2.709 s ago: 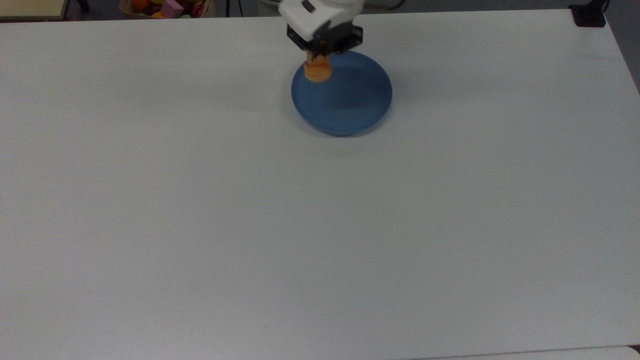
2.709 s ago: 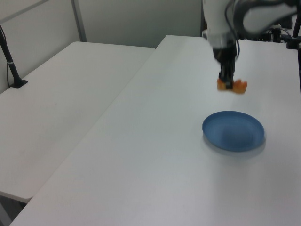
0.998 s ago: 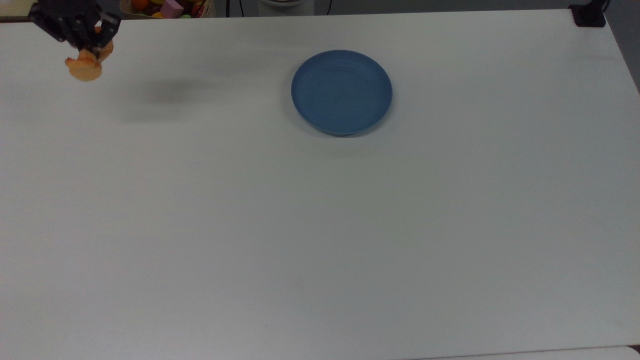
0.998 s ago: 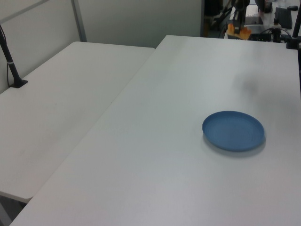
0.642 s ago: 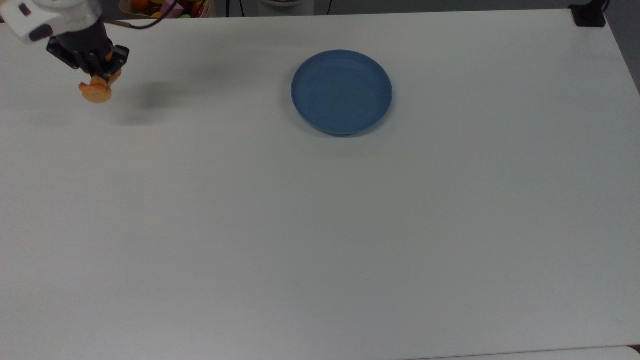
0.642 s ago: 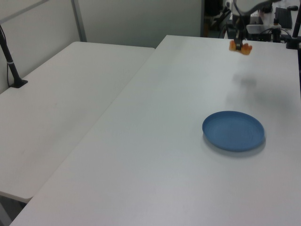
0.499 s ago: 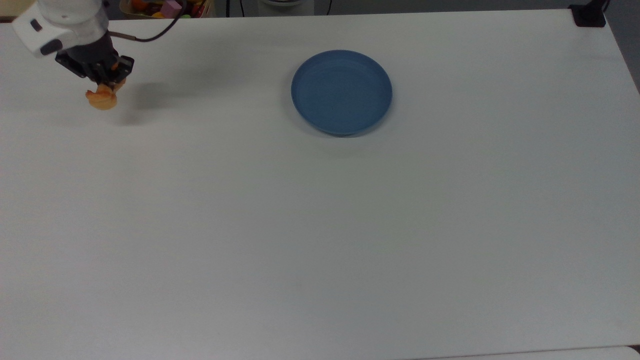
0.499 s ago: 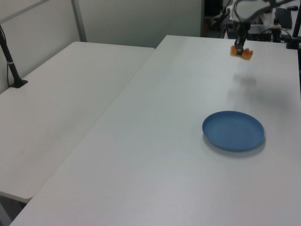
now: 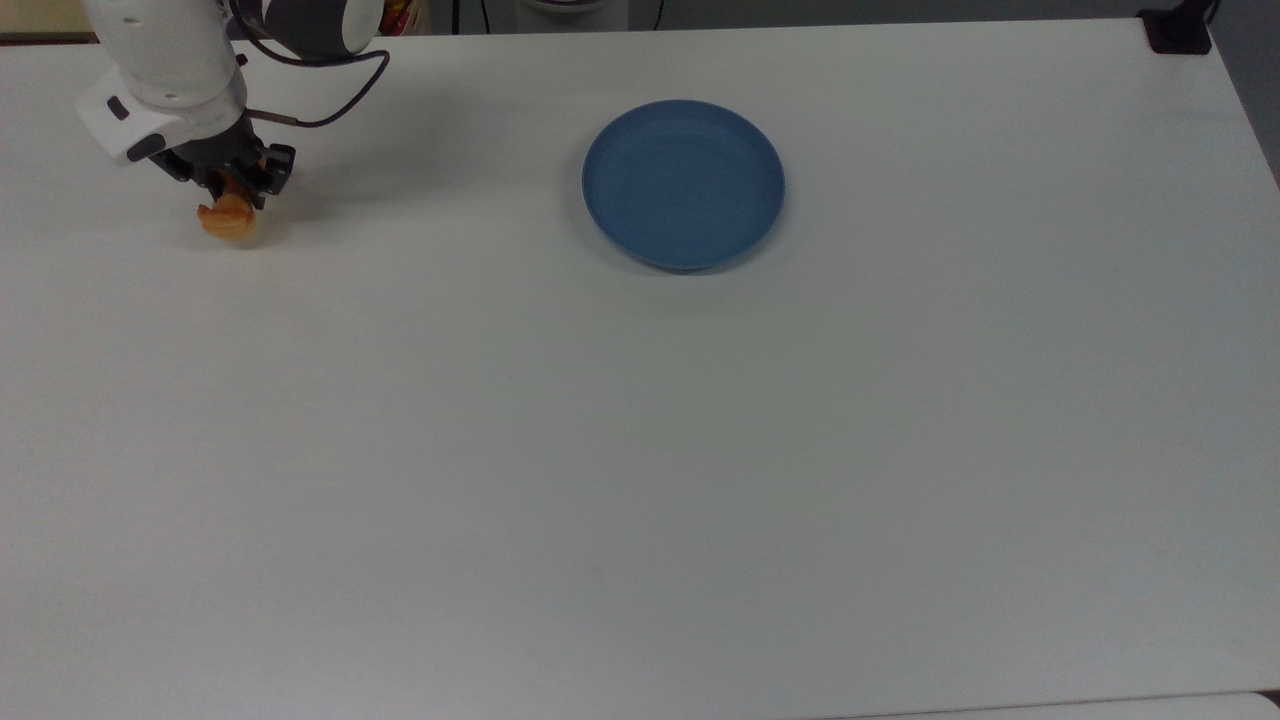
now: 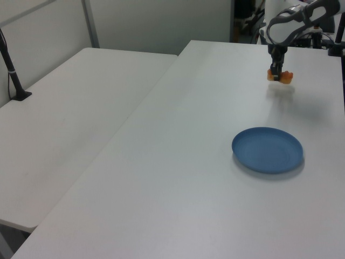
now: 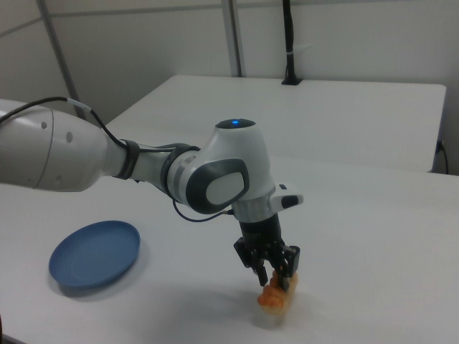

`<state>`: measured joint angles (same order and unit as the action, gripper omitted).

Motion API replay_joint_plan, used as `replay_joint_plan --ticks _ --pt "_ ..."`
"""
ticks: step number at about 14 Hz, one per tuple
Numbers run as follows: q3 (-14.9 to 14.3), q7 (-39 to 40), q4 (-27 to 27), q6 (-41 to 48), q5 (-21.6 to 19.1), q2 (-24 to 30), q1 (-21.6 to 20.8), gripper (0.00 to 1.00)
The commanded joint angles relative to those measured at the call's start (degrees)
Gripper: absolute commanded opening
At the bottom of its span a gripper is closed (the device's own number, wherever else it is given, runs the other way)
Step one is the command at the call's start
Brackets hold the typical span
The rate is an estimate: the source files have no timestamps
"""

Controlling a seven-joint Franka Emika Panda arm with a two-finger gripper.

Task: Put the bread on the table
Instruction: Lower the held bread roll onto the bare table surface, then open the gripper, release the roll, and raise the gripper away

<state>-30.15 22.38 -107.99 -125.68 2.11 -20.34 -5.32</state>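
1. The small golden-orange, ridged bread [image 9: 228,222] is being let go between the opening jaws of the arm's black two-finger gripper [image 9: 232,192], gripped from above so it could go straight down.
2. It sits near the far-left corner of the large, smooth white table [image 9: 640,450] in the top view, low over the surface. In the right view the bread [image 11: 273,295] looks to be at or just above the tabletop; contact cannot be told for sure.
3. The round blue plate [image 9: 684,184] lies well apart, to the top view's right, with nothing on it. That suits the task, since the bread belongs on bare table, not on the plate.
4. In the left view the gripper [image 10: 276,75] points downward at the table's far end, which suggests the lowering step is nearly finished.
5. The likely next need is to let the bread settle as the jaws spread; released too high, the rounded bread may roll.
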Motion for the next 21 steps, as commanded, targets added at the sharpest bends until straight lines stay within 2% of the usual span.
replay_joint_plan --ticks 1,2,3,8,11,15,19,21 --pt "0.0 0.6 -1.5 -4.2 -2.5 -0.9 -0.4 0.87" --pt "0.0 0.6 -1.6 -4.4 -2.5 -1.0 -0.4 0.98" --pt "0.1 0.6 -1.8 -4.5 -2.5 -1.2 -0.4 1.0" --pt "0.1 0.6 -1.9 -4.3 -2.5 -1.4 -0.4 1.0" --pt "0.0 -0.3 -1.5 -2.6 -2.5 2.2 -0.2 1.0" --pt "0.3 -0.8 1.9 6.3 -2.5 6.8 -0.7 1.0" --pt "4.1 -9.3 9.0 16.7 -2.2 9.8 -0.9 1.0" --pt "7.7 -14.1 13.6 22.3 -2.2 11.8 -0.7 1.0"
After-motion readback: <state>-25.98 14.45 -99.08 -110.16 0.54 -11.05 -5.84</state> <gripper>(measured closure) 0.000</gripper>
